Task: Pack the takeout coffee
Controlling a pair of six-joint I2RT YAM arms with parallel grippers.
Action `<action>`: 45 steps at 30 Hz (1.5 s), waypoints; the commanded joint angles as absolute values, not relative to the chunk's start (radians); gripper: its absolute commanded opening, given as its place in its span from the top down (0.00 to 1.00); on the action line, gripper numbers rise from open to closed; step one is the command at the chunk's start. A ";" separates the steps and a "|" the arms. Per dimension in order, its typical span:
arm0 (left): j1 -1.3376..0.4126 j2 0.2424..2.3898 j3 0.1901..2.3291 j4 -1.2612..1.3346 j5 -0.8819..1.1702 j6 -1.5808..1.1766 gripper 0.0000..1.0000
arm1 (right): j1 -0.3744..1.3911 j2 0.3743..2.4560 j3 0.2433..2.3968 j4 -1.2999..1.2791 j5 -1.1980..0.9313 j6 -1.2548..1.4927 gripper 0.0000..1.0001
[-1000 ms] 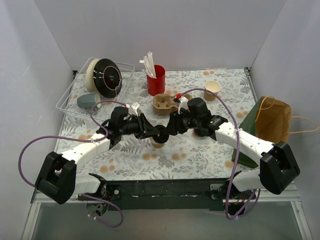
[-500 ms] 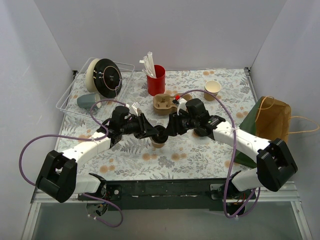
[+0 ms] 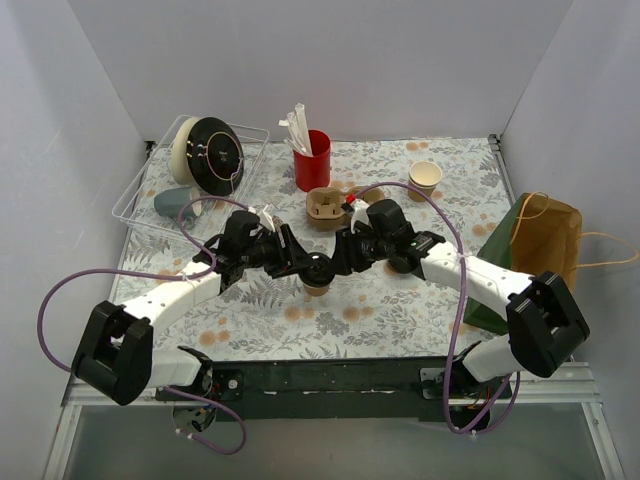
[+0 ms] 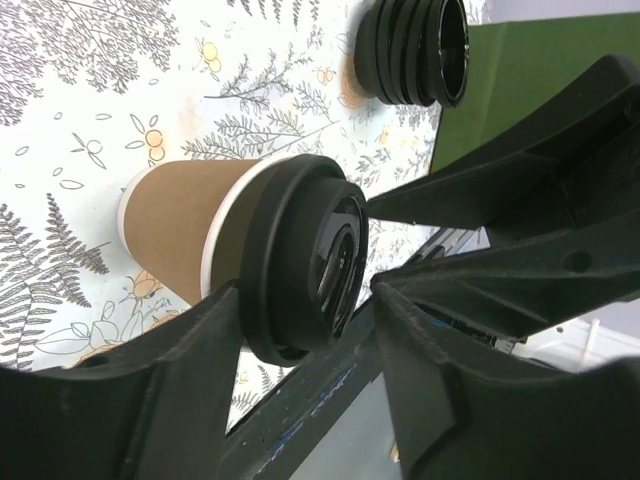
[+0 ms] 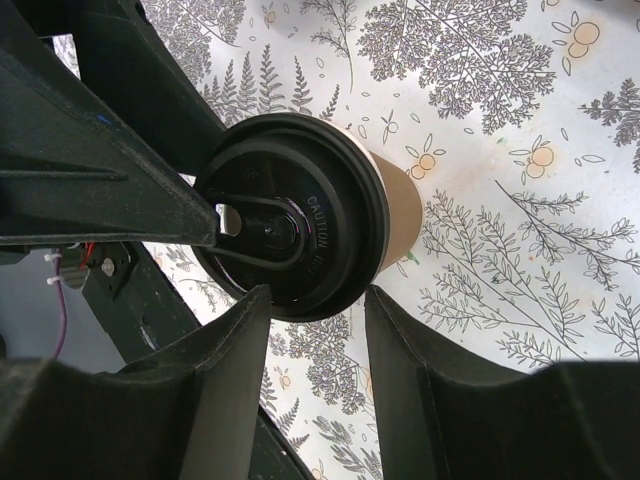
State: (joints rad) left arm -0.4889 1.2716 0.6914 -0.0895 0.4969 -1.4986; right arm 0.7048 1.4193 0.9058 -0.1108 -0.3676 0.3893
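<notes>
The takeout coffee, a brown kraft cup with a black lid, stands upright mid-table between my two arms. In the left wrist view the cup and lid sit between my left gripper's fingers. One finger lies against the lid's rim and the other stands apart, so the left gripper is open. My right gripper comes from the other side. Its open fingers reach over the lid's near edge, with the right gripper's tips not clamping it.
A stack of black lids stands beyond the cup beside a dark green bag. A brown paper bag is at the right. Behind are a cardboard cup carrier, a red cup of straws, a tan lidless cup, a dish rack and a grey-blue mug.
My left gripper's jaws have widened away from the lid. The right arm has sunk a little, its gripper still at the cup. The cup has stayed in place.
</notes>
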 commanded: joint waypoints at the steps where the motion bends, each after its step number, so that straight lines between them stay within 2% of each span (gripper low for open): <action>1: -0.492 1.232 0.738 -0.138 0.448 -1.462 0.45 | 0.719 1.436 0.928 -0.101 -0.354 0.380 0.50; 7: -0.492 1.207 0.775 -0.193 0.417 -1.434 0.35 | 0.723 1.447 0.939 -0.115 -0.342 0.376 0.51; 17: -0.494 1.183 0.868 -0.360 0.292 -1.348 0.32 | 0.726 1.440 0.940 -0.120 -0.336 0.377 0.51; 21: -0.492 1.190 0.858 -0.361 0.276 -1.342 0.37 | 0.726 1.428 0.950 -0.126 -0.344 0.380 0.51; 23: -0.492 1.199 0.850 -0.360 0.268 -1.338 0.46 | 0.727 1.422 0.959 -0.129 -0.345 0.382 0.51; 28: -0.494 1.209 0.836 -0.360 0.267 -1.331 0.52 | 0.727 1.404 0.979 -0.147 -0.339 0.388 0.52; 33: -0.492 1.192 0.802 -0.357 0.265 -1.335 0.55 | 0.736 1.399 1.008 -0.156 -0.324 0.387 0.53; 38: -0.492 1.186 0.776 -0.354 0.258 -1.338 0.56 | 0.771 1.419 1.048 -0.161 -0.304 0.373 0.61; 45: -0.494 1.198 0.755 -0.339 0.275 -1.347 0.57 | 0.808 1.471 1.100 -0.205 -0.224 0.334 0.59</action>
